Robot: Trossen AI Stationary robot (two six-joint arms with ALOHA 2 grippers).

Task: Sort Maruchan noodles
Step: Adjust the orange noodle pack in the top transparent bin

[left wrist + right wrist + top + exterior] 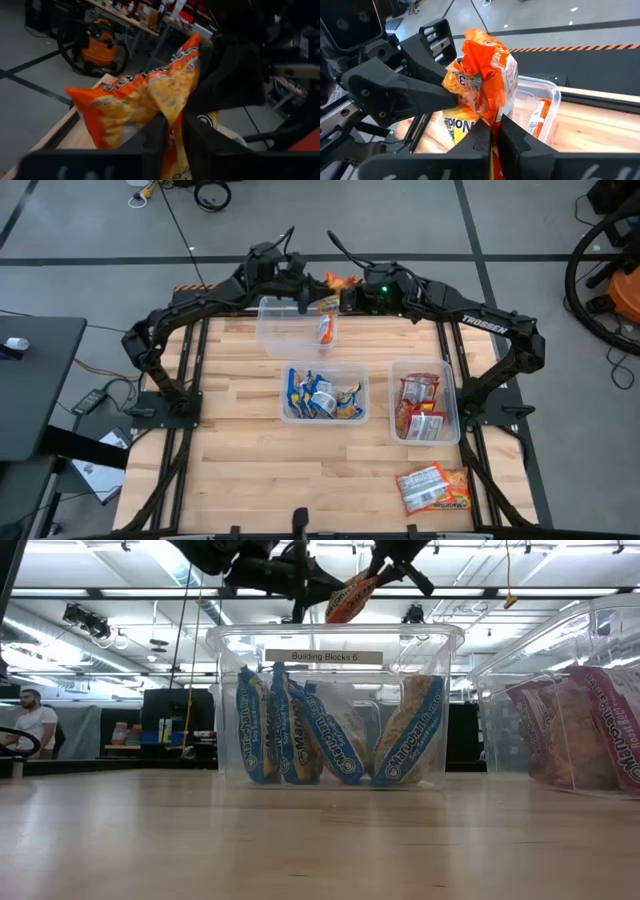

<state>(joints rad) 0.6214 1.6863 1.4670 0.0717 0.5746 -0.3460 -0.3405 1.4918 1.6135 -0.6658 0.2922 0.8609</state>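
- Loose crinkly plastic ramen packets [432,488], orange and red-white, lie unsorted on the wooden table [240,470] at its near right corner. They are well apart from both arms.
- Middle clear rectangular plastic tub [325,367] holds the blue-silver packets [300,725]. They stand on edge inside it.
- Right-hand clear tub [455,395] holds the red-white packets [420,408].
- Far clear tub [270,330] has one orange packet [326,328] lying at its right end and is otherwise bare.
- An orange-yellow crinkly ramen packet [485,70] hangs in the air between the two arms, over the far tub's back edge.
- The right gripper [492,125] has its fingers pressed together, pinching the upper part of that packet.
- The left gripper [172,132] sits around the same packet from the other side. Cannot tell whether it clamps the plastic or only flanks it.
- Step in hand, my read: an arm-to-arm handover of an orange packet above the orange tub. The sort is mostly done, with the loose pile left.
- The next move needs only one arm gripping, and the other must come clear without tugging the crinkled film.
- The packet then goes down into the far tub beside the orange one and is released low so it stays inside the wall.
- After that, the loose packets at the near corner need picking, one colour at a time.
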